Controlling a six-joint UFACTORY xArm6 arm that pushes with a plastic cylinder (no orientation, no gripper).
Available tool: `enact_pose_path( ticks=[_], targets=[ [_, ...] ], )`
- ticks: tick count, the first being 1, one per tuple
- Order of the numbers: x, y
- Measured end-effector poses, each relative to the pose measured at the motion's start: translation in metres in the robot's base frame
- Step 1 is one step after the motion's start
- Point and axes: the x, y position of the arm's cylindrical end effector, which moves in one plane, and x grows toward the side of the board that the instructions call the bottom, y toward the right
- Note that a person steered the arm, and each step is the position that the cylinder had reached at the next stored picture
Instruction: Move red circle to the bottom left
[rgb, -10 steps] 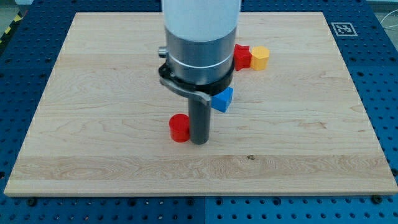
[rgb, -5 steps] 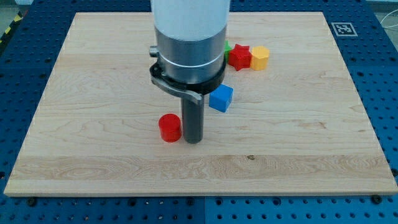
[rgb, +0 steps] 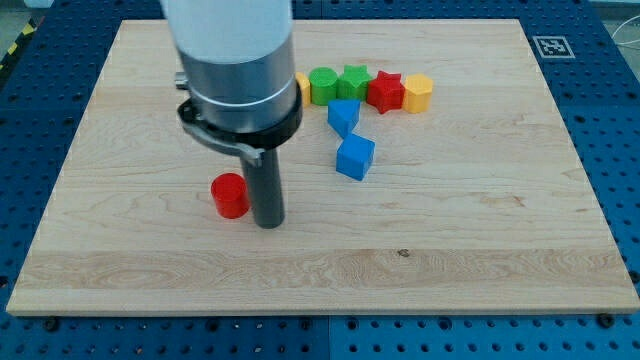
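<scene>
The red circle (rgb: 230, 195) is a short red cylinder on the wooden board (rgb: 480, 240), left of centre and a little below the middle. My tip (rgb: 267, 224) stands on the board right beside it, on its right and slightly lower, touching or nearly touching it. The arm's grey body hides the board above the tip.
A row of blocks lies near the view's top: a yellow one partly hidden by the arm (rgb: 302, 84), a green circle (rgb: 322, 85), a green star (rgb: 354, 81), a red star (rgb: 385, 91), a yellow block (rgb: 417, 92). Two blue blocks (rgb: 343, 115) (rgb: 355, 157) sit below the row.
My tip has moved to the view's left, and the red circle has slid left ahead of it. The arm now uncovers the green blocks and the upper blue block.
</scene>
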Motion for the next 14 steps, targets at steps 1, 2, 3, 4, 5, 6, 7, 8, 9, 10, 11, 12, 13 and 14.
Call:
enact_pose_path(
  ticks=[1,2,3,4,5,6,7,8,9,10,11,12,13,14],
  targets=[
    [-0.016,0.001],
    [-0.021,-0.016],
    [-0.020,-0.037],
    [-0.012,-0.055],
    [-0.001,-0.074],
    [0.007,-0.090],
    [0.002,-0.084],
    [-0.014,-0.076],
    [-0.031,-0.078],
    [-0.036,-0.091],
    [-0.026,-0.107],
    [-0.002,-0.118],
    [0.020,-0.130],
    [0.037,-0.143]
  ],
)
